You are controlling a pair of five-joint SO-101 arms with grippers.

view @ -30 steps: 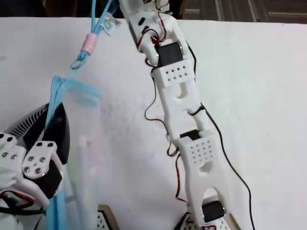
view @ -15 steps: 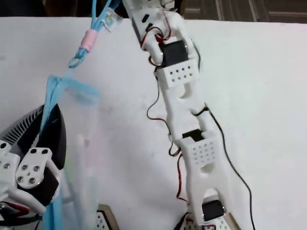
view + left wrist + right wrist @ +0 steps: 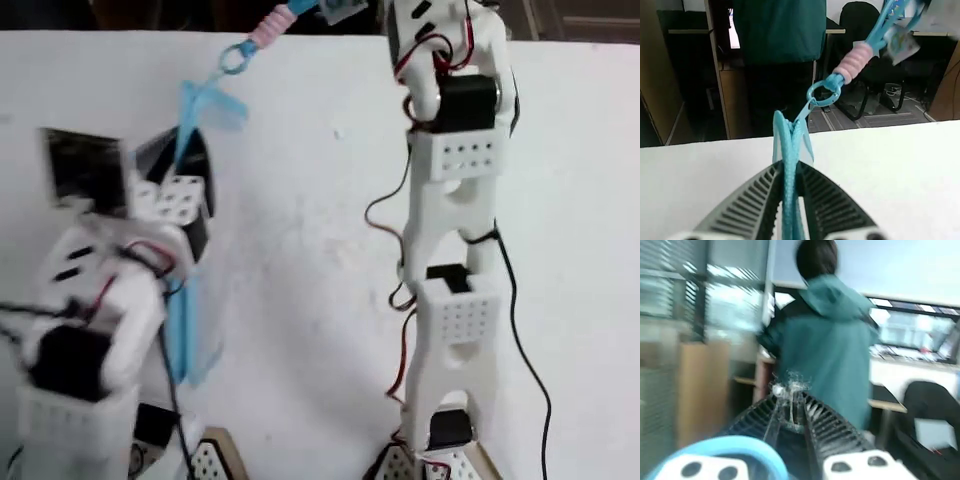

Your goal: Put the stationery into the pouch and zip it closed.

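Pouch (image 3: 190, 330) zip-closing, final step by appearance.
Held over the desk (image 3: 300, 150), blue zip edge clamped in left tool (image 3: 788, 175); pull strap (image 3: 854, 62) pinched in right tool (image 3: 790, 395). Next: calls for steady pull along the zip, edge kept firm.

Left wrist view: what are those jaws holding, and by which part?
The left gripper, jaws shut, clamps the clear plastic pouch by its blue zipper edge, just below the ring of the blue pull cord.
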